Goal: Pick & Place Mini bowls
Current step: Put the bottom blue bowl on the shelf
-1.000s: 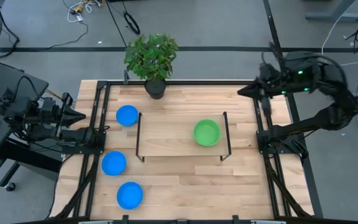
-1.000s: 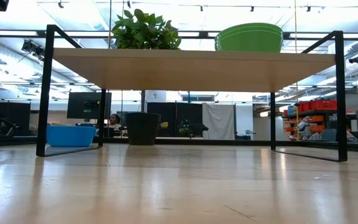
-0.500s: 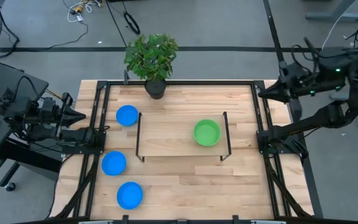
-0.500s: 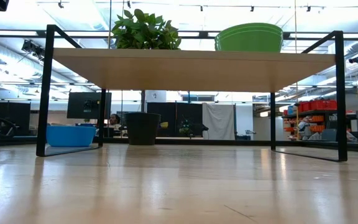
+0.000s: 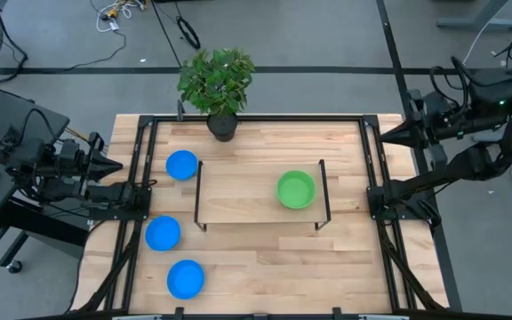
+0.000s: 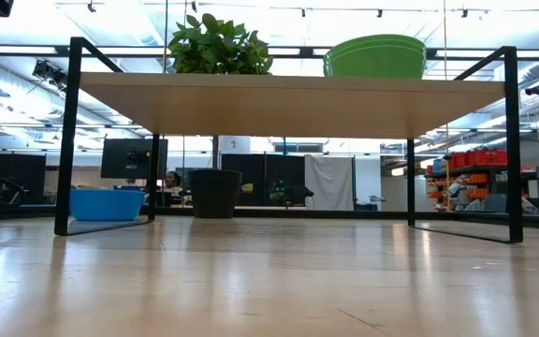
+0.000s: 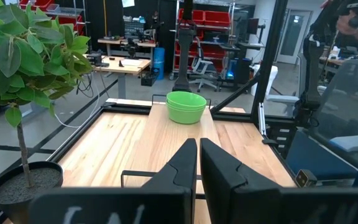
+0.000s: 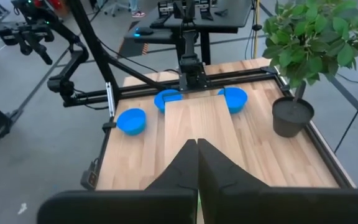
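Right end effector pinched shut and empty, well off the bowls

Hanging outside the table's right rail, fingers pressed together, gripping nothing. Facing across the wood toward the raised stand, with the green mini bowl sitting on its top near the right-hand end, well apart from the fingertips. Looking, from the left wrist view, like a nested stack rather than one bowl, though not telling for certain.

Waiting at the opposite rail: left end effector, fingers almost together with only a slit between, also carrying nothing. Lying nearest to it, the far blue mini bowl, between the rail and the stand; then the middle blue mini bowl and the near blue mini bowl, all flat on the table along the left side.

Risking, probably, a reach with fingers not spread first: pushing a light bowl along instead of straddling its rim. Risking also clipping the stand's dark frame posts when coming in low for the green one, or lifting several nested bowls at once. Brushing the leafy plant at the far edge seems possible when going for the far blue bowl.
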Controlling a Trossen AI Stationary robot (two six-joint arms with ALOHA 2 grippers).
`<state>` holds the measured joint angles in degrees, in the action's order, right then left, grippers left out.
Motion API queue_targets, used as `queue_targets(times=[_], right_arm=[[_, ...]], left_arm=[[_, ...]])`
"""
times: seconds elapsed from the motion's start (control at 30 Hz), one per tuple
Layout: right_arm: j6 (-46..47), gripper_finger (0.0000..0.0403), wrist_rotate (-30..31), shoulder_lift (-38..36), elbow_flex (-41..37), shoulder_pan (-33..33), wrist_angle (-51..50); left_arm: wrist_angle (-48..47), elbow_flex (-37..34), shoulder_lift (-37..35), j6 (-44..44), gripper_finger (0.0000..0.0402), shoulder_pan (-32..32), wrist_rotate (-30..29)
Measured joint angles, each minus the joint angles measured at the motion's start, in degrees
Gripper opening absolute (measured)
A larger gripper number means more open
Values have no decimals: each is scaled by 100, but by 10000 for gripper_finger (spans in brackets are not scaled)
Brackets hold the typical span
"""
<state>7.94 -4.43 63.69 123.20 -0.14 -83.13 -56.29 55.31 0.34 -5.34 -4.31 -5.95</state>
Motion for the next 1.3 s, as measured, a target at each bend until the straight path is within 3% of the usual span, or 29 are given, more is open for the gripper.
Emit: queue_targets(times=[0.9, 1.3], right_arm=[[22, 0, 204, -434, 0, -2, -326], [61, 20, 203, -498, -2, -4, -316]], left_arm=[[1, 1, 1, -2, 23, 0, 1], [2, 1, 1, 0, 23, 2, 1]])
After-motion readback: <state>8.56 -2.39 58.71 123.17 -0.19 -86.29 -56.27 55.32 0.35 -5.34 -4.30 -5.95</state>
